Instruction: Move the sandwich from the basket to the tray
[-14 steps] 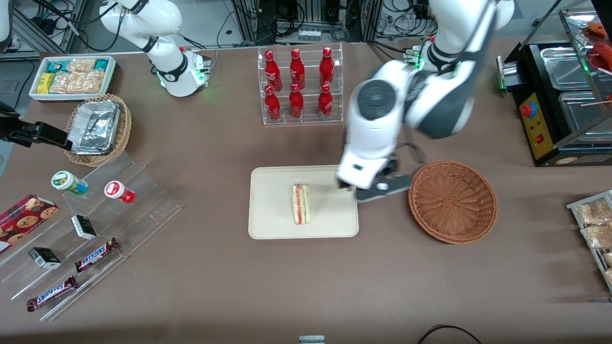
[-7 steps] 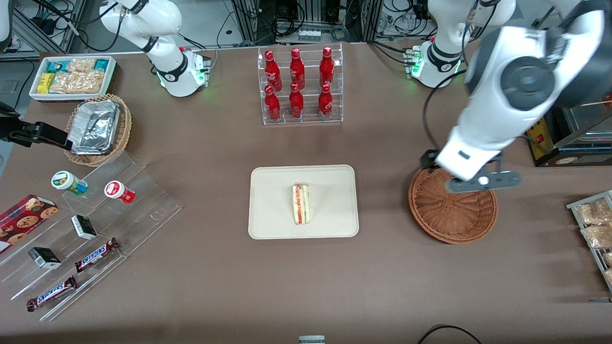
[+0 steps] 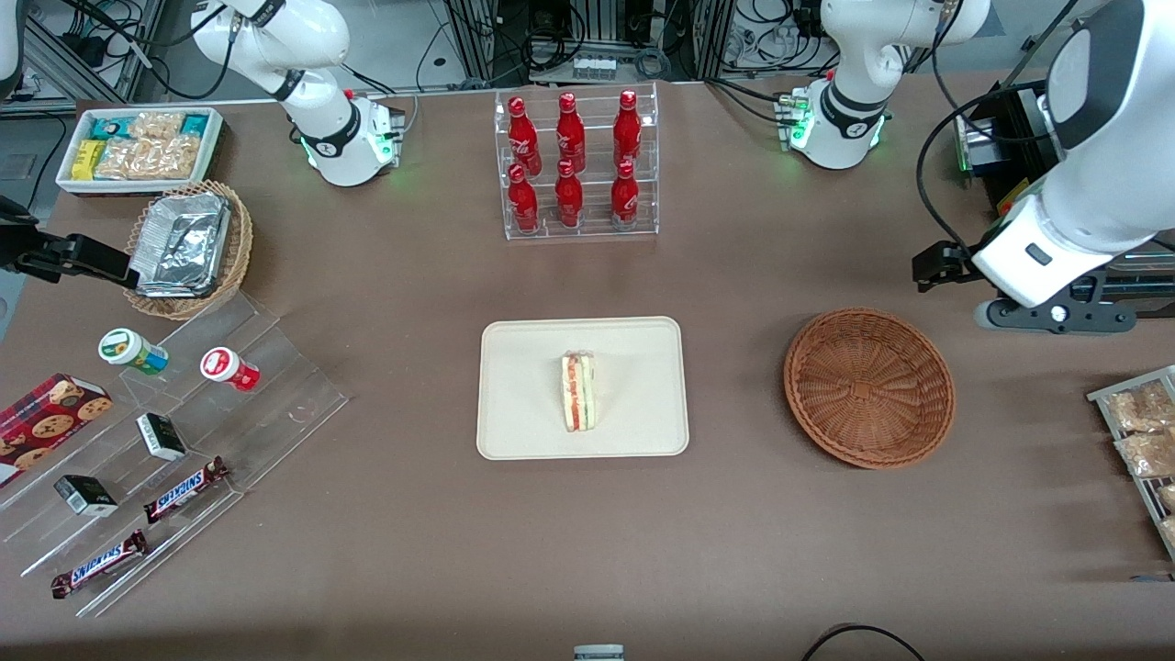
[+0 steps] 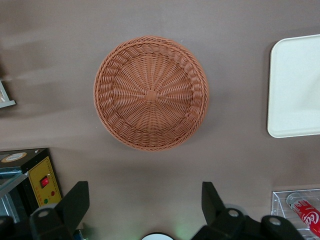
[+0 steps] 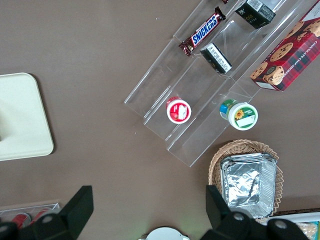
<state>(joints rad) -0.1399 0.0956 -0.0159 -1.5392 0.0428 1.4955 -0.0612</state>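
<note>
1. Lying on its side near the middle of the tray, the sandwich shows its red-orange and green filling along the cut edge, with pale bread on either side.
2. Tray: cream, rectangular, with rounded corners, flat on the brown table; two corners of it also appear in the left wrist view.
3. Basket: round, reddish-brown wicker, holding nothing; it stands beside the tray toward the working arm's end of the table, apart from it. The left wrist view looks straight down into its woven bottom.
4. Gripper: raised above the table, farther from the front camera than the basket and nearer the working arm's end, close to a black machine. In the left wrist view its two fingers stand wide apart with nothing between them.
5. Bottle rack: clear, with six red bottles in two rows, farther from the front camera than the tray.
6. Parked arm's end of the table: a clear stepped stand with chocolate bars, small boxes and two round cups; a tan basket of foil containers; a white bin of snack packets.
</note>
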